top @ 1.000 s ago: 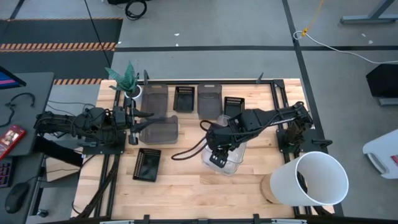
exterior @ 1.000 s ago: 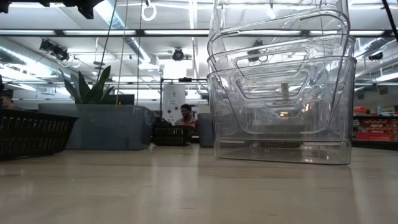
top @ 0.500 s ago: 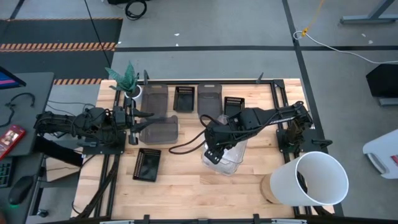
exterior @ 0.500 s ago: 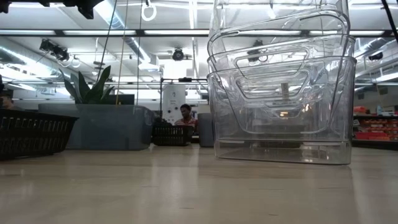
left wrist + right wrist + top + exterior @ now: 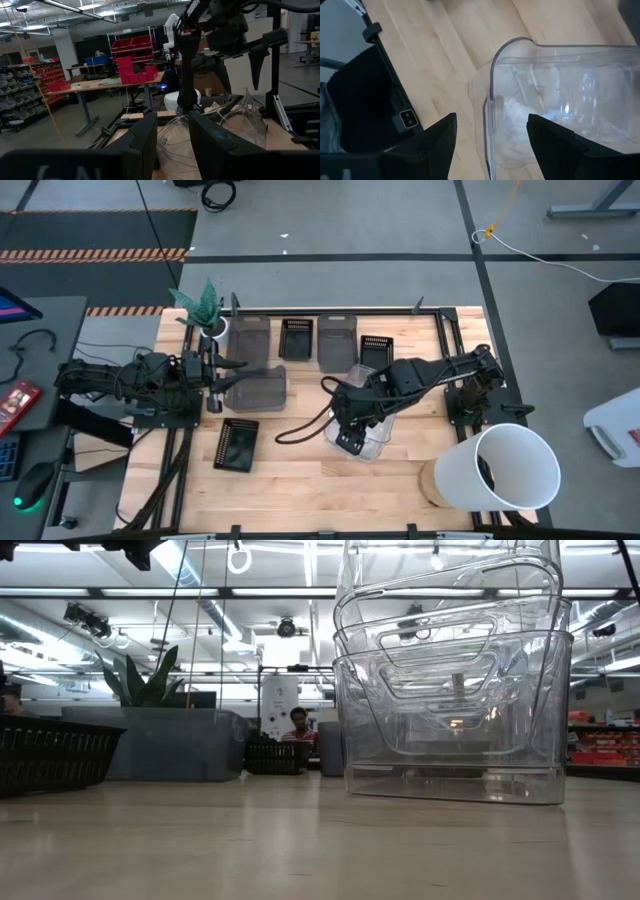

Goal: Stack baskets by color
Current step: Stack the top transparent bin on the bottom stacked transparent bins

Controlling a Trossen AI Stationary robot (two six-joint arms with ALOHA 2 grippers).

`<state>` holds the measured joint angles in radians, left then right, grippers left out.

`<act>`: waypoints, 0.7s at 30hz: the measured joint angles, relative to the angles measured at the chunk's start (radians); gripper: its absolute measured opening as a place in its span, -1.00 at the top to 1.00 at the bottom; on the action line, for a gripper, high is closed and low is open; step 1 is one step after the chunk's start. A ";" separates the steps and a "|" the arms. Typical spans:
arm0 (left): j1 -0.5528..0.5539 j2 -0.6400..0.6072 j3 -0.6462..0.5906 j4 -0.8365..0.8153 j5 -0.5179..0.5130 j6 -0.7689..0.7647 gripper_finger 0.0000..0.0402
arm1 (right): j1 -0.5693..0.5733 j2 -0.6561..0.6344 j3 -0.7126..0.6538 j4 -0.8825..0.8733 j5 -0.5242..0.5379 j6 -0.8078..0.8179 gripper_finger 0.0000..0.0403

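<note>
A stack of clear baskets [image 5: 368, 435] [image 5: 450, 690] stands right of the table's middle. My right gripper [image 5: 348, 442] [image 5: 492, 145] hangs open over the stack's near-left end and points steeply down. One finger is outside the top basket's end rim [image 5: 490, 100] and one over its inside; neither touches it. My left gripper [image 5: 222, 370] [image 5: 172, 145] waits open at the table's left, by a grey basket [image 5: 255, 390]. Two more grey baskets [image 5: 250, 340] [image 5: 337, 342] and two black slotted ones [image 5: 297, 338] [image 5: 376, 350] stand at the back. A third black one [image 5: 236, 444] lies near the front left.
A big white bucket [image 5: 505, 470] stands at the front right corner. A potted plant [image 5: 205, 310] is at the back left. Dark frame rails [image 5: 445, 345] run along the table's sides. Bare wood shows along the front [image 5: 320, 490]. A person [image 5: 297, 725] sits far behind the table.
</note>
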<state>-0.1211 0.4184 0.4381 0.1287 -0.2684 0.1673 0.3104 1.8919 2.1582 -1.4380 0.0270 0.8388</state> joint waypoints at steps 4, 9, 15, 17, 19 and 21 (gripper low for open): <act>0.000 0.000 0.000 0.000 0.000 0.000 0.41 | -0.020 0.001 0.000 0.000 -0.057 -0.005 -0.22; 0.000 0.000 0.000 0.000 0.000 0.000 0.41 | -0.048 0.005 0.000 -0.013 -0.131 0.055 -0.21; 0.000 0.000 0.000 0.000 0.000 0.000 0.41 | -0.057 0.005 0.000 -0.080 -0.159 0.068 -0.18; 0.000 0.000 0.000 0.000 0.000 0.000 0.41 | -0.057 0.005 0.000 -0.095 -0.139 0.051 -0.18; 0.000 0.000 0.000 0.000 0.000 0.000 0.41 | -0.049 0.005 0.000 -0.097 -0.111 0.046 -0.18; 0.000 0.000 0.000 0.000 0.000 0.000 0.41 | -0.034 0.005 0.000 -0.100 -0.103 0.028 -0.18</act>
<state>-0.1208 0.4184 0.4381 0.1287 -0.2687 0.1672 0.2762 1.8965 2.1582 -1.5375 -0.0759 0.8673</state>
